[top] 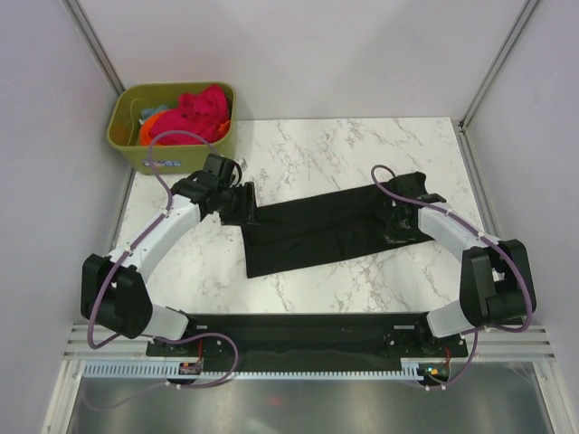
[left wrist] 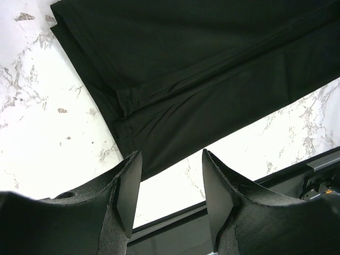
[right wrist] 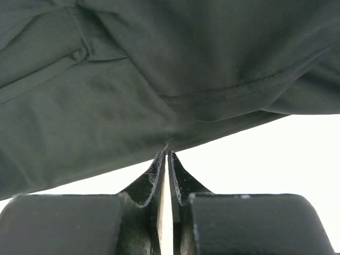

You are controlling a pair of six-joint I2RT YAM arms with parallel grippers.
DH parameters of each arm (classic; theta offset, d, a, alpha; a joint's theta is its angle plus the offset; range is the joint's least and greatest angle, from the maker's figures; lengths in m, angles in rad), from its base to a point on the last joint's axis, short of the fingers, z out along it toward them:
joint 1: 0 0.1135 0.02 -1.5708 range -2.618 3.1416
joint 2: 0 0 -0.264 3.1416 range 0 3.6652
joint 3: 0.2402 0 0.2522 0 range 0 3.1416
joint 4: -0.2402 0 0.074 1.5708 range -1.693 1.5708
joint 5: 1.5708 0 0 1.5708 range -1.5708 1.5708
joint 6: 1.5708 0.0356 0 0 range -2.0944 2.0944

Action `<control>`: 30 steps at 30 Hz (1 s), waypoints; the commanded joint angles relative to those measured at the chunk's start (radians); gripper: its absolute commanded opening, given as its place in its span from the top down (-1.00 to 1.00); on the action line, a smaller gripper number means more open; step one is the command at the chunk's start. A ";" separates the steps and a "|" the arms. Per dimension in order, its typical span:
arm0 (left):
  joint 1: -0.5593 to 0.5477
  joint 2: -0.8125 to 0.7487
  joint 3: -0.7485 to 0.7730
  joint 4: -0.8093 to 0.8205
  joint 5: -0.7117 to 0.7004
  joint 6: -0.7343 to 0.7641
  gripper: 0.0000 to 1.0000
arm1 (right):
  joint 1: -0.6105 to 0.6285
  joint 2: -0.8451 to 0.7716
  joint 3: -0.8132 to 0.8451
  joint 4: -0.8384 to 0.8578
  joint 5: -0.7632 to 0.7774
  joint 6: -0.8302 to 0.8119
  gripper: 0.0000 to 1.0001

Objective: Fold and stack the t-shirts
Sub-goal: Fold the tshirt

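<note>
A black t-shirt [top: 330, 228] lies folded into a long strip across the marble table, and it also shows in the left wrist view [left wrist: 212, 69]. My left gripper [top: 241, 204] is open and empty at the strip's left end, with its fingertips [left wrist: 133, 159] well above the cloth. My right gripper [top: 399, 228] is at the strip's right end, with its jaws pressed nearly together and holding nothing, just over the near edge of the black t-shirt [right wrist: 133, 95]. A pink-red t-shirt [top: 201, 110] and an orange one [top: 150, 129] lie bunched in the bin.
An olive-green plastic bin [top: 176, 154] stands at the far left corner of the table. Grey walls close in the left, right and back. A black rail [top: 298, 327] runs along the near table edge between the arm bases.
</note>
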 commanded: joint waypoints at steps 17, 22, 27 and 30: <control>0.002 -0.036 -0.017 0.042 0.010 0.049 -0.13 | 0.009 -0.022 -0.066 0.240 0.075 0.100 0.28; 0.004 -0.038 -0.020 0.042 -0.018 0.051 -0.13 | 0.008 -0.028 -0.074 0.279 0.092 0.131 0.28; 0.002 -0.032 -0.023 0.043 -0.021 0.049 -0.12 | 0.009 -0.030 -0.080 0.293 0.114 0.140 0.31; 0.004 -0.035 -0.021 0.042 -0.024 0.049 -0.12 | 0.011 -0.028 -0.083 0.299 0.115 0.152 0.31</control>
